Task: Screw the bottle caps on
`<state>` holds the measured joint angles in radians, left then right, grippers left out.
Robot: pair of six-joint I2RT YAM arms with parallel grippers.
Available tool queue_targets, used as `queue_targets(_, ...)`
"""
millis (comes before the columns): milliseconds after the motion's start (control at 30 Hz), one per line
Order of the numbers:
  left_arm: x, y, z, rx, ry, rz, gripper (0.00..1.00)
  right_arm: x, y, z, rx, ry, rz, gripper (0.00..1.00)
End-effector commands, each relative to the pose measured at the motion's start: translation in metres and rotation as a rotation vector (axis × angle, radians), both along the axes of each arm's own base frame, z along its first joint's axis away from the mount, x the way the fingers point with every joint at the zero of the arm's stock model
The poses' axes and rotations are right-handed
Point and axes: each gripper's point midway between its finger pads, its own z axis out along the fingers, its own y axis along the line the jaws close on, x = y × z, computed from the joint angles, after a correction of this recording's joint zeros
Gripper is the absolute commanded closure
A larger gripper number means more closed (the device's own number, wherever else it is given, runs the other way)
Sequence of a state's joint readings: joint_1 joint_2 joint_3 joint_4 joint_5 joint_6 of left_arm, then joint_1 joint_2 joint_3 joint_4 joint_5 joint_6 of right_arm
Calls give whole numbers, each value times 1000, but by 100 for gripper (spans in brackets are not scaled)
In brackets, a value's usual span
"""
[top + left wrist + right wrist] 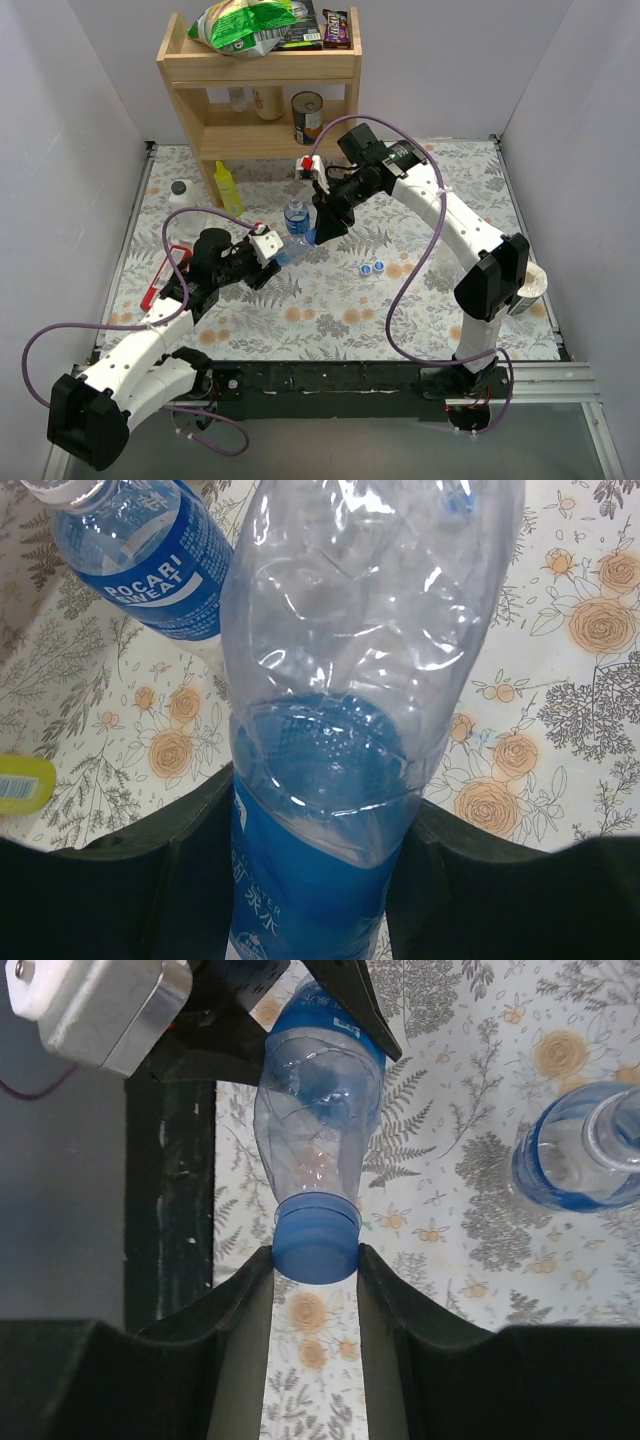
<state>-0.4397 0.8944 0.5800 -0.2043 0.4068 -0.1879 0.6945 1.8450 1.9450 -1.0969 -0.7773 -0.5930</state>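
Clear empty bottle (318, 1110) with blue cap (316, 1247)

Robot lab test cell, white partition walls (70, 120), floral tabletop (330, 320) — wooden grocery shelf (260, 66)

Left wrist view crops the top of the bottle (345, 710)

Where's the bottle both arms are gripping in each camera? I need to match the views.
Top: held bottle centre, lying sideways.
Left wrist: held bottle mid-frame, label end in jaws.
Right wrist: held bottle upper centre, blue cap in jaws.
Shared landmark: standing bottle.
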Motion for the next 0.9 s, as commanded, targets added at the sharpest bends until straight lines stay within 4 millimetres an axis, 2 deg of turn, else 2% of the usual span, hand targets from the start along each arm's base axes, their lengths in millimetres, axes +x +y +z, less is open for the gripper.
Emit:
queue_targets(0, 28, -3, 58, -65, -233, 46, 100, -30, 6, 8, -7, 445, -107, 82)
queue_targets(67, 24, -1, 44, -35, -203, 34, 100, -20, 6, 14, 21, 451, -119, 75)
queue_targets(100, 22, -1, 38, -25, -184, 28, 100, -13, 2, 16, 43, 385, -96, 63)
queue_targets(167, 12, -4, 20, 0, -106, -19, 100, -5, -11, 32, 69, 302, -81, 54)
queue_targets(200, 7, -6, 15, 7, -78, -44, 100, -3, -17, 37, 74, 255, -71, 48)
queue_targets(233, 2, -9, 13, 8, -55, -71, 100, -4, -28, 43, 84, 153, -24, 46)
queue_targets(267, -13, -15, 7, -4, 3, -139, 100, 4, -36, 43, 60, 73, -37, 45)
queue_targets(300, -20, -18, 6, -16, 26, -171, 100, 4, -42, 45, 61, 19, -27, 45)
queue_targets(333, -28, -23, 7, -37, 60, -207, 100, -1, -50, 59, 110, -134, 42, 44)
queue_targets(367, -37, -26, 10, -53, 92, -242, 100, -7, -56, 46, 95, -146, 60, 44)
queue_targets(400, -51, -35, 15, -97, 129, -313, 100, -10, -59, 47, 112, -203, 84, 43)
queue_targets(433, -56, -38, 18, -117, 160, -337, 100, -19, -64, 58, 145, -288, 103, 42)
queue_targets(467, -61, -41, 21, -133, 211, -351, 100, -14, -59, 61, 170, -398, 133, 41)
queue_targets(500, -67, -45, 25, -159, 242, -384, 100, -21, -60, 47, 159, -421, 162, 40)
queue_targets(533, -70, -47, 26, -169, 266, -396, 100, -30, -63, 55, 175, -502, 191, 40)
queue_targets(567, -72, -49, 26, -170, 298, -408, 100, -30, -55, 54, 179, -623, 248, 40)
queue_targets(600, -75, -50, 26, -177, 313, -423, 100, -37, -55, 36, 160, -632, 277, 40)
queue_targets(633, -75, -50, 27, -177, 319, -426, 100, -43, -57, 43, 177, -697, 290, 39)
queue_targets(667, -76, -50, 26, -172, 319, -429, 100, -40, -49, 45, 197, -767, 298, 38)
queue_targets(700, -75, -50, 25, -170, 315, -428, 100, -44, -50, 37, 196, -778, 315, 37)
queue_targets(867, -71, -49, 26, -152, 303, -428, 100, -57, -44, 34, 207, -828, 407, 37)
